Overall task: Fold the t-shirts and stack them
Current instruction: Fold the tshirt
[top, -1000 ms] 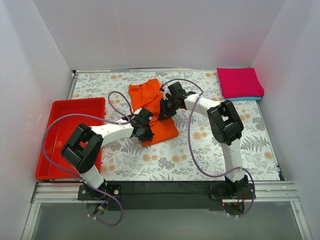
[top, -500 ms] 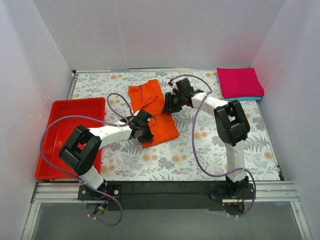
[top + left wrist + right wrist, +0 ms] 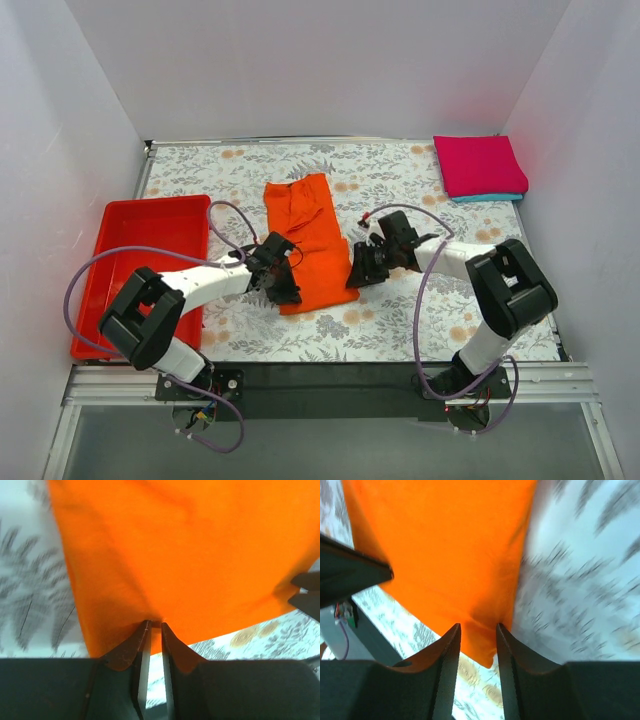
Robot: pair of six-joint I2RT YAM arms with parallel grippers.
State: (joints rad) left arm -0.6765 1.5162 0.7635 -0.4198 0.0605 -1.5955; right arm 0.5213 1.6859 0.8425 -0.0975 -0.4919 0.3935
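The orange t-shirt (image 3: 305, 235) lies as a long folded strip on the floral table, short end toward me. My left gripper (image 3: 283, 285) is at its near left edge, jaws nearly together and pinching the orange cloth (image 3: 200, 555). My right gripper (image 3: 358, 272) is at its near right corner, jaws narrowly apart with a bunched fold of the orange cloth (image 3: 450, 545) between them. The right wrist view is blurred. The magenta-pink t-shirt (image 3: 480, 165) lies folded on the teal t-shirt (image 3: 492, 197) at the far right corner.
The red plastic tray (image 3: 140, 270) stands at the left edge of the table. White walls close in the left, back and right sides. Purple cables loop over both arms.
My right gripper has swept from the shirt's far right edge to its near right corner. My left gripper has shifted slightly nearer. The orange shirt has slid toward me and straightened.
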